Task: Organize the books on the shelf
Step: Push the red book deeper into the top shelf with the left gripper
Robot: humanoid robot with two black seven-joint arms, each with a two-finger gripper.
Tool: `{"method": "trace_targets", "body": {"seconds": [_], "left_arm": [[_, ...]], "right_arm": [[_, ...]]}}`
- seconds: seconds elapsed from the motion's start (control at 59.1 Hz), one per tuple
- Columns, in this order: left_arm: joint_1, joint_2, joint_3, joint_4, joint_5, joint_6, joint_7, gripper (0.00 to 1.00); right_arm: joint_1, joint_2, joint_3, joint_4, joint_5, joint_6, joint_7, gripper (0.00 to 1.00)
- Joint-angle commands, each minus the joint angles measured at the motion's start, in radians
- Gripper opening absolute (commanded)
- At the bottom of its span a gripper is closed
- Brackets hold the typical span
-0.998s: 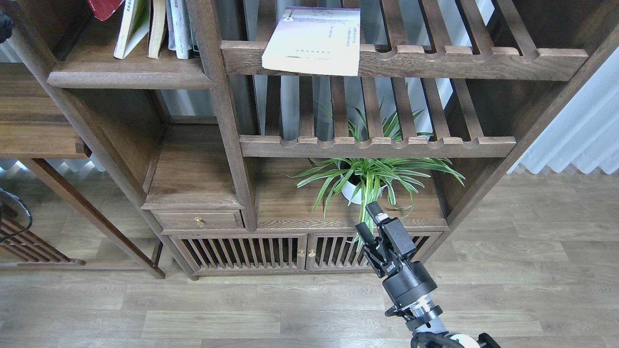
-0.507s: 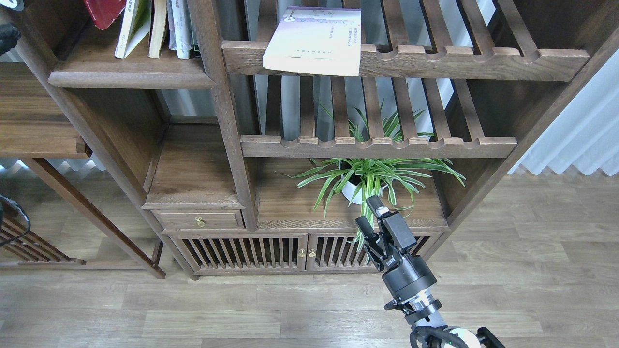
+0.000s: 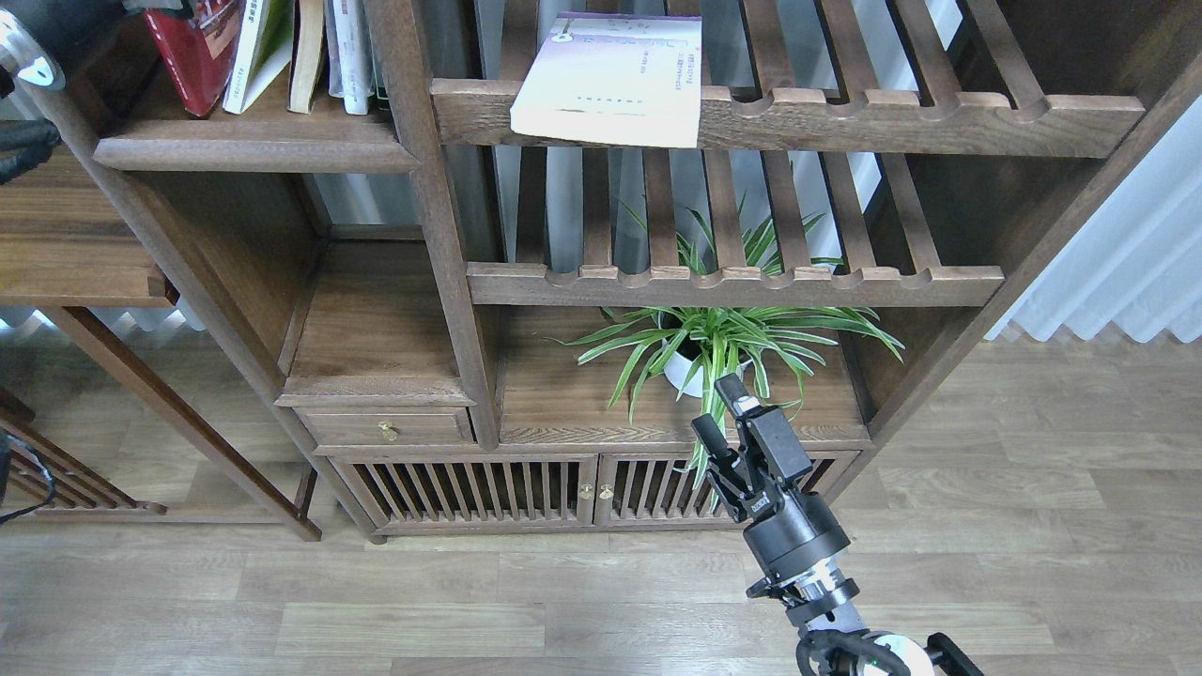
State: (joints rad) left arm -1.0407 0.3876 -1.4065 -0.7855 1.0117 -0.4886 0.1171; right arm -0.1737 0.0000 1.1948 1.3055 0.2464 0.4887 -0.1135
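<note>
Our right gripper (image 3: 721,411) hung empty, fingers apart, before the plant (image 3: 714,343); our left gripper's state we couldn't tell; dark red book (image 3: 195,56) stood on the shelf (image 3: 254,150); lavender book (image 3: 610,80) lay on the slatted rack (image 3: 892,122).

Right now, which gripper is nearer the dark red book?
Left. The left arm sits at the top-left corner right beside the dark red book, its gripper not clearly visible. The right gripper hangs low, in front of the potted plant.
</note>
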Motion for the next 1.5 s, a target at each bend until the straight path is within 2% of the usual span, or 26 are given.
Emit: {"method": "trace_targets", "body": {"seconds": [0.0, 0.372, 0.575, 0.913, 1.488], "left_arm": [[0.001, -0.001, -0.002, 0.009, 0.001, 0.000, -0.001, 0.00], [-0.018, -0.018, -0.006, 0.051, 0.002, 0.000, -0.013, 0.00], [-0.097, -0.052, 0.020, 0.164, 0.013, 0.000, -0.014, 0.00], [-0.179, -0.070, 0.060, 0.236, 0.025, 0.000, -0.016, 0.00], [-0.142, -0.072, 0.087, 0.219, 0.021, 0.000, -0.033, 0.00]], "right_arm": [[0.005, 0.000, 0.000, 0.000, 0.007, 0.000, -0.002, 0.98], [0.030, 0.000, 0.002, 0.000, 0.013, 0.000, 0.000, 0.98], [0.048, 0.000, 0.002, 0.000, 0.013, 0.000, 0.000, 0.98], [0.062, 0.000, 0.005, 0.000, 0.014, 0.000, 0.000, 0.98], [0.063, 0.000, 0.019, 0.000, 0.028, 0.000, 0.000, 0.98]]}}
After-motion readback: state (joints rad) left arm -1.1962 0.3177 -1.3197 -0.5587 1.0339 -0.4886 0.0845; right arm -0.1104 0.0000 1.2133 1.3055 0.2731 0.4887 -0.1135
